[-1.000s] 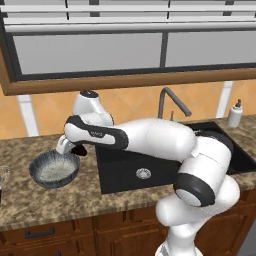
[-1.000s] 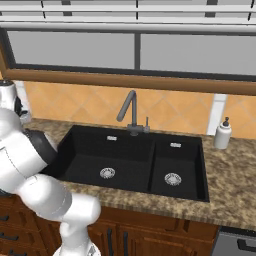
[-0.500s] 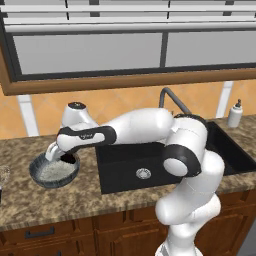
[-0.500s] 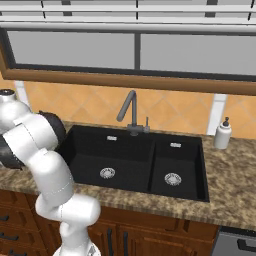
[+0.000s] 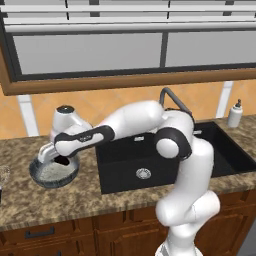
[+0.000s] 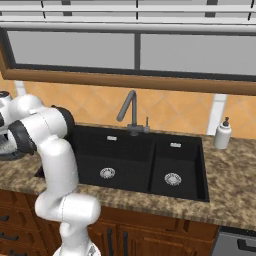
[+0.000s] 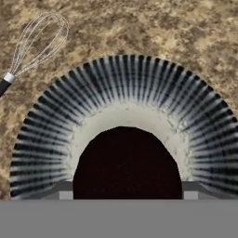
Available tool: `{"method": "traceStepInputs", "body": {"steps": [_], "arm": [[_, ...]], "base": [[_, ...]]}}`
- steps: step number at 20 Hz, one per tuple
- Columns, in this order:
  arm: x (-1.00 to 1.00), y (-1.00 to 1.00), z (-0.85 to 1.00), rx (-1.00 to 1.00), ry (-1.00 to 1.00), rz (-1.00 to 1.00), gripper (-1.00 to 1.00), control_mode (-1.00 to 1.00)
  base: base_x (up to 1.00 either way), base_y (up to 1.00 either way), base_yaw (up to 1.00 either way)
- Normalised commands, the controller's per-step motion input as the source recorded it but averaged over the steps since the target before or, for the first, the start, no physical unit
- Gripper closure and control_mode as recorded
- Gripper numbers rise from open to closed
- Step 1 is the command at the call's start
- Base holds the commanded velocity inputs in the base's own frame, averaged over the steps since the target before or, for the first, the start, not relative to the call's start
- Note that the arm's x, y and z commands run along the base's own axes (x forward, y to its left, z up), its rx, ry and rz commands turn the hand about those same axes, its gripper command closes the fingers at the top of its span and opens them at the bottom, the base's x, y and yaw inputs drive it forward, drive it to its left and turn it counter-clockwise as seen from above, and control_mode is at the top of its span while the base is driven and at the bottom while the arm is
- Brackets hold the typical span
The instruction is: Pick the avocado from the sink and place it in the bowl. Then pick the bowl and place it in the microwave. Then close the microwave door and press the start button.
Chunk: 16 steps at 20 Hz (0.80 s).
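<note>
Black avocado (image 7: 127, 162) sits between the gripper's (image 5: 61, 159) wide jaws, over the bowl (image 5: 53, 172) left of the sink (image 5: 165, 160).

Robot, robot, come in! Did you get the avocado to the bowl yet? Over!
Gripper over the bowl, fingers set wide around the avocado. Avocado sits low above the bowl's pale inside, not let go yet. Whisk lies beside the bowl, clear of it.

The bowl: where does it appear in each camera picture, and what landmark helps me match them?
Left base view: the bowl sits on the counter at the left, beside the sink.
Right base view: just a sliver of it at the far left edge, behind the arm.
Hand view: it spreads across the middle.
Shared landmark: the speckled brown counter.
</note>
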Motion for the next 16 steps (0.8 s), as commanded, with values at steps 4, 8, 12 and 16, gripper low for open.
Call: {"method": "traceStepInputs", "body": {"steps": [4, 8, 12, 16], "arm": [[0.21, 0.3, -0.3, -0.1, 0.0, -0.07, 1.0, -1.0], [0.23, 0.04, -0.34, -0.05, 0.0, -0.01, 1.0, -1.0], [0.28, 0.09, -0.35, -0.06, 0.0, -0.01, 1.0, -1.0], [0.35, 0.05, -0.41, -0.04, 0.0, 0.0, 1.0, -1.0]], "base": [[0.0, 0.0, 0.0], [0.0, 0.0, 0.0], [0.0, 0.0, 0.0], [0.0, 0.0, 0.0]]}}
